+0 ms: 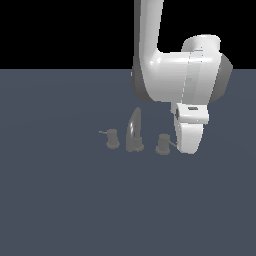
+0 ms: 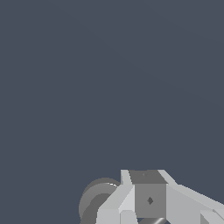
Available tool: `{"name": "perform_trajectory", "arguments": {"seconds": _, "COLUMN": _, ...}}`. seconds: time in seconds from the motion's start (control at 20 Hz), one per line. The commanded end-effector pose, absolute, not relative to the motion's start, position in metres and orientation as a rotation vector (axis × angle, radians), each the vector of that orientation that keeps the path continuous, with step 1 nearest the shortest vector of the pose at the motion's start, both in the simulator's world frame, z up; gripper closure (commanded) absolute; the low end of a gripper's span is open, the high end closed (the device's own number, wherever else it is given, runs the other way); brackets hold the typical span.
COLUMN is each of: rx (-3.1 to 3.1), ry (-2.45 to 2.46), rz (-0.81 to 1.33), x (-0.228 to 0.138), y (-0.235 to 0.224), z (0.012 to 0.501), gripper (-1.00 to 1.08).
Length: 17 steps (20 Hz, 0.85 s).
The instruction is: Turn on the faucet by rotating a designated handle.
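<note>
Exterior view shows the faucet [image 1: 134, 131] on the flat grey counter [image 1: 60, 200], its handle [image 1: 162, 144] just beside the hand [image 1: 189, 142]. I cannot tell if the hand is open or holds anything. The turn looks not done yet. Open room lies all around.
</note>
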<state>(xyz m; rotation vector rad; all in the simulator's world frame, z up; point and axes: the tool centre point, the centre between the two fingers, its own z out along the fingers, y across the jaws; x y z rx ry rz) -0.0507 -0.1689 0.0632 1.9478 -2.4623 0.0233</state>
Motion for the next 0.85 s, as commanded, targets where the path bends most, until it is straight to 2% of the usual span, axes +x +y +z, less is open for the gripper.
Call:
{"name": "perform_trajectory", "arguments": {"seconds": 0.0, "rx": 1.971, "ry": -2.446, "rz": 0.01, "x": -0.053, "y": -0.148, "z": 0.063, "gripper": 1.08}}
{"name": "perform_trajectory", "arguments": {"seconds": 0.3, "rx": 1.981, "ry": -2.439, "rz": 0.001, "x": -0.061, "y": -0.124, "z": 0.064, "gripper": 1.08}}
{"name": "perform_trajectory", "arguments": {"seconds": 0.35, "rx": 1.932, "ry": -2.471, "rz": 0.02, "x": -0.063, "y": -0.15, "z": 0.063, "gripper": 1.08}}
{"name": "perform_trajectory", "arguments": {"seconds": 0.8, "rx": 1.978, "ry": -2.44, "rz": 0.001, "x": -0.044, "y": -0.093, "z": 0.064, "gripper": 1.08}}
